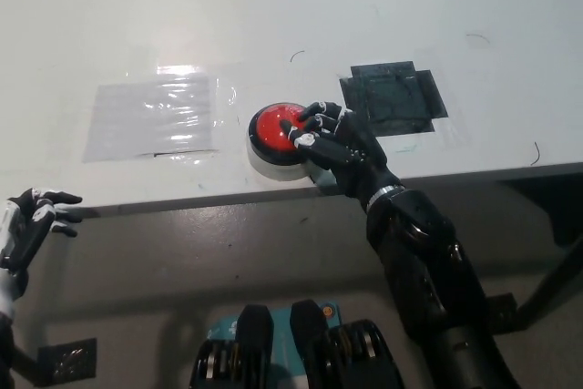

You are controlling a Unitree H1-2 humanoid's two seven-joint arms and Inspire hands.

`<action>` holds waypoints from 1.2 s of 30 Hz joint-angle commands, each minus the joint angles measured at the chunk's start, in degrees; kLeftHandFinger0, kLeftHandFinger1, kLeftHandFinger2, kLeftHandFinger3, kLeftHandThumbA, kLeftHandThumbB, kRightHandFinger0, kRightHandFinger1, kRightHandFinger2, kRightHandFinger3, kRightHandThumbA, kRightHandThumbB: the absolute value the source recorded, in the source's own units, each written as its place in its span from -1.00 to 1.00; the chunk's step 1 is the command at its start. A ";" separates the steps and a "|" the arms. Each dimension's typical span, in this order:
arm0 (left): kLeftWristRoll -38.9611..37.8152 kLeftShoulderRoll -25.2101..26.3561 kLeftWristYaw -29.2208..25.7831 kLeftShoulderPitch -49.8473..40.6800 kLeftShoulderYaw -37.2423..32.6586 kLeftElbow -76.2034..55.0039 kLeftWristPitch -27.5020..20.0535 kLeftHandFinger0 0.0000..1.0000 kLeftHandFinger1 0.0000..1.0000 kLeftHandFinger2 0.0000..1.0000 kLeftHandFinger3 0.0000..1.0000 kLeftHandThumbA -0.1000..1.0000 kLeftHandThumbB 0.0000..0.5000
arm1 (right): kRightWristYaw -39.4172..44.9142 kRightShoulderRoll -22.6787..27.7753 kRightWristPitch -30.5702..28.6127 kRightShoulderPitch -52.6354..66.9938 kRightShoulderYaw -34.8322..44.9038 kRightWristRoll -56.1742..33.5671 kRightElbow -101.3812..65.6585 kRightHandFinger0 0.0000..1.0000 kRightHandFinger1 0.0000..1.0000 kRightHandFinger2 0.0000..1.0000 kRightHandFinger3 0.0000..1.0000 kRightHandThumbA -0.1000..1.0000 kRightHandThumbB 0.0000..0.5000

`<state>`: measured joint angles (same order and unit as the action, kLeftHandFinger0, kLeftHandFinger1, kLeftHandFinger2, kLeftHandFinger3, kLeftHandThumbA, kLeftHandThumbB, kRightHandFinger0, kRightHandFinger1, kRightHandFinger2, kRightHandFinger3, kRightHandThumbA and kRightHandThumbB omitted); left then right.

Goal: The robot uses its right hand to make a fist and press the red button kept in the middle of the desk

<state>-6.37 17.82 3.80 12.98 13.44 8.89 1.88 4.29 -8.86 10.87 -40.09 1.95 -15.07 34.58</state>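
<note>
A round red button (276,127) in a white housing sits on the white desk (273,25) near its front edge, about the middle. My black right hand (334,140) lies at the button's right side, fingers curled into a loose fist, with the fingertips (301,127) over the red cap's right rim. Whether they touch the cap I cannot tell. Most of the red top shows. My white left hand (29,222) hangs below the desk's front edge at the far left, fingers spread and holding nothing.
A clear taped plastic sheet (153,116) lies left of the button. A black taped patch (393,97) lies right of it, just behind my right hand. The desk's front edge (182,196) runs across the picture below the button.
</note>
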 commanded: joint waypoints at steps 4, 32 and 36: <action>-1.30 1.70 0.92 0.44 0.67 -1.35 -0.44 -0.17 -0.11 0.04 0.01 0.17 -1.00 | 0.57 -0.97 5.80 -1.85 -0.36 -0.49 -2.03 -1.00 -1.00 -0.31 -0.25 0.22 -0.90; 0.46 2.48 0.81 -2.29 0.42 -1.91 -0.26 0.02 0.02 0.14 0.05 0.21 -1.00 | -5.40 14.64 16.06 -9.67 9.39 -13.24 -30.75 -1.00 -0.65 -0.04 0.11 0.31 -0.99; -0.51 2.08 0.91 -2.45 0.72 -2.09 0.24 -0.06 -0.04 0.08 0.04 0.17 -0.98 | -8.24 17.50 16.06 -6.47 9.36 -14.16 -34.06 -1.00 -0.53 -0.03 0.13 0.30 -0.79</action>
<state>-6.42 18.23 4.51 10.22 13.54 8.77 2.29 -0.63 6.32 26.61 -47.28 10.64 -25.42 4.90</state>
